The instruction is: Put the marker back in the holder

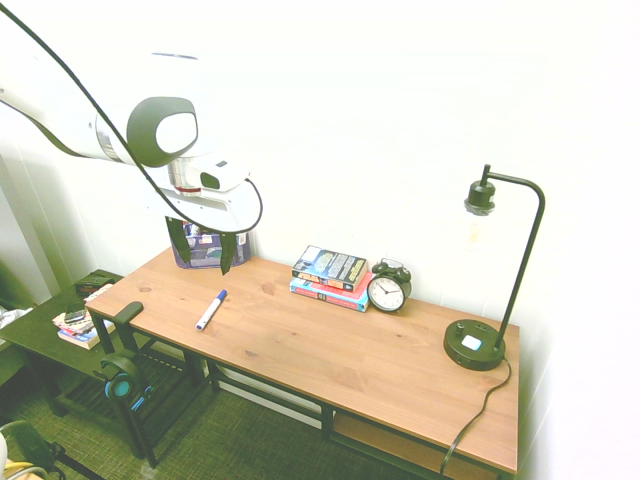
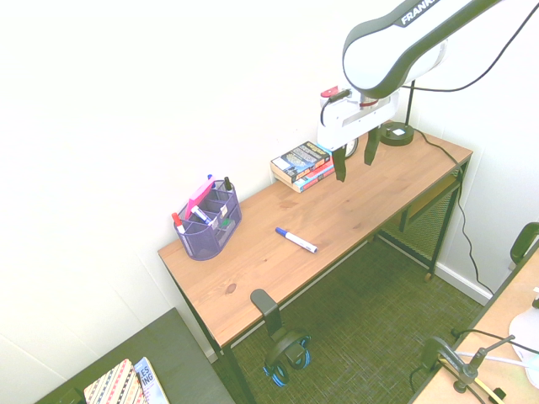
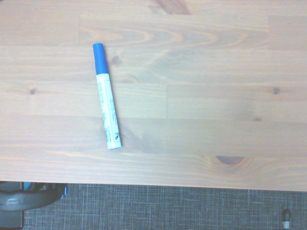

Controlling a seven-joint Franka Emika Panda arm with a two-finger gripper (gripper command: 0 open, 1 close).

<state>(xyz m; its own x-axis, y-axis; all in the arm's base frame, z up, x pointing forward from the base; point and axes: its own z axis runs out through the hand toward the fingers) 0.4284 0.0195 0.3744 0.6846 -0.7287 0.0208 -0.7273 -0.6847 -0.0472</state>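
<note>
Jaws wide and empty, the gripper [image 2: 355, 161] hangs high above the worktop [image 2: 362, 210] while the marker [image 2: 296, 240] lies flat near its front edge, well apart from the holder [image 2: 208, 227], so a skewed pinch could roll it off.

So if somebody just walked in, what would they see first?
Probably the big white robot arm, with its open gripper hanging in the air above the wooden desk. Next, the marker with a blue cap, lying flat by itself on the desk. The purple mesh holder, full of pens, stands near the wall at one end.
</note>
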